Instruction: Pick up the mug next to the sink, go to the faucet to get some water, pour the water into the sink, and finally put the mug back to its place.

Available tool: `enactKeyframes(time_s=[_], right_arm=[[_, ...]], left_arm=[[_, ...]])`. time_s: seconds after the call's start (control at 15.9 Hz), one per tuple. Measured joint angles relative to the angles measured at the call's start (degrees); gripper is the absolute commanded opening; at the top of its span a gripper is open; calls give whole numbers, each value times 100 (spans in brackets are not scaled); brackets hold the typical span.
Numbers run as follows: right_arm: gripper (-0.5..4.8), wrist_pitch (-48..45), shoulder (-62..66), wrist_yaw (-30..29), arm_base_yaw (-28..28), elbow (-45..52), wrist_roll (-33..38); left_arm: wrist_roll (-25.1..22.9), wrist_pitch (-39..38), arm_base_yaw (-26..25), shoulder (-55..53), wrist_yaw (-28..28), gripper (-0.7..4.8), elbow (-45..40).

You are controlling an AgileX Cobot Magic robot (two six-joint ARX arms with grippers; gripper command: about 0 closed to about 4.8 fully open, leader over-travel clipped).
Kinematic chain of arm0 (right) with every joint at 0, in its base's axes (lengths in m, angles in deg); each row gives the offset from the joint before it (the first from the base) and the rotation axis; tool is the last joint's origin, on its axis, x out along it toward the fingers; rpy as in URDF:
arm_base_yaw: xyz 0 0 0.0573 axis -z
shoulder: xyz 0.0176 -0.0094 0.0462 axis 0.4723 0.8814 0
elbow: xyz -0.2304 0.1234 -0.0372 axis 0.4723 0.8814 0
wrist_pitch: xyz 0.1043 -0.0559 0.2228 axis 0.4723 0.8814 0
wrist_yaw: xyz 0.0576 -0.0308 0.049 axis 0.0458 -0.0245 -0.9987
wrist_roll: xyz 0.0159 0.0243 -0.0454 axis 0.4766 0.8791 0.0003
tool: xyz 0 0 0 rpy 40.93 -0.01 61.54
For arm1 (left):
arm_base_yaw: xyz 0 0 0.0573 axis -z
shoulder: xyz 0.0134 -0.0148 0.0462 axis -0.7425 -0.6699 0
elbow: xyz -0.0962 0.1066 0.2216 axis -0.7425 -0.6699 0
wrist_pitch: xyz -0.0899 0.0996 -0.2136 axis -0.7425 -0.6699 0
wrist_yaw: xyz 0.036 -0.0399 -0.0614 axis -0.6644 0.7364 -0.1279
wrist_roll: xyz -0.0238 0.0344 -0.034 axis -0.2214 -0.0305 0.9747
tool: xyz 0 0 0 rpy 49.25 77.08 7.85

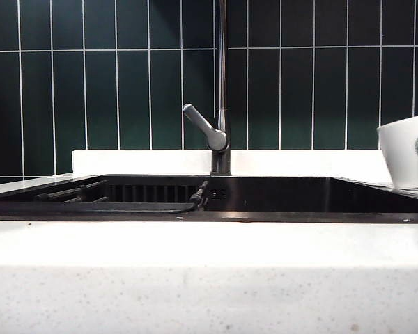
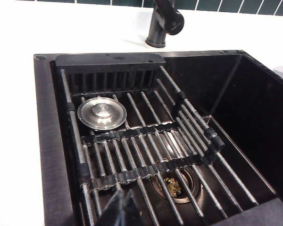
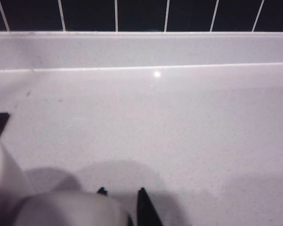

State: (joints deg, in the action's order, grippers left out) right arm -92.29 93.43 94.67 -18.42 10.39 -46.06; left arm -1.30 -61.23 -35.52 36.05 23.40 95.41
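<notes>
Resting mug (image 1: 407,149) upright on counter (image 3: 179,132) beside sink (image 2: 47,141), right gripper (image 3: 125,200) straddling its rim, grip indeterminate; left gripper (image 2: 124,209) idling closed over sink.

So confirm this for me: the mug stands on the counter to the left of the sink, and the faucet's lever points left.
Wrong on one point: in the exterior view the mug stands on the counter to the right of the sink, not the left. The rest holds: the faucet has its lever pointing left there.
</notes>
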Motion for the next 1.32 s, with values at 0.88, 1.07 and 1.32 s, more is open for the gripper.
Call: enactKeyframes(time_s=[0.88,1.07,1.32], right_arm=[[95,3147,-2896,-4,-50,7,20],[95,3467,-3351,-66,-50,4,22],[89,4050,-3709,-120,-162,7,22]], left_arm=[[2,0,0,0,0,-4,-2],[0,0,2,0,0,-4,0],[0,0,2,0,0,-4,0]])
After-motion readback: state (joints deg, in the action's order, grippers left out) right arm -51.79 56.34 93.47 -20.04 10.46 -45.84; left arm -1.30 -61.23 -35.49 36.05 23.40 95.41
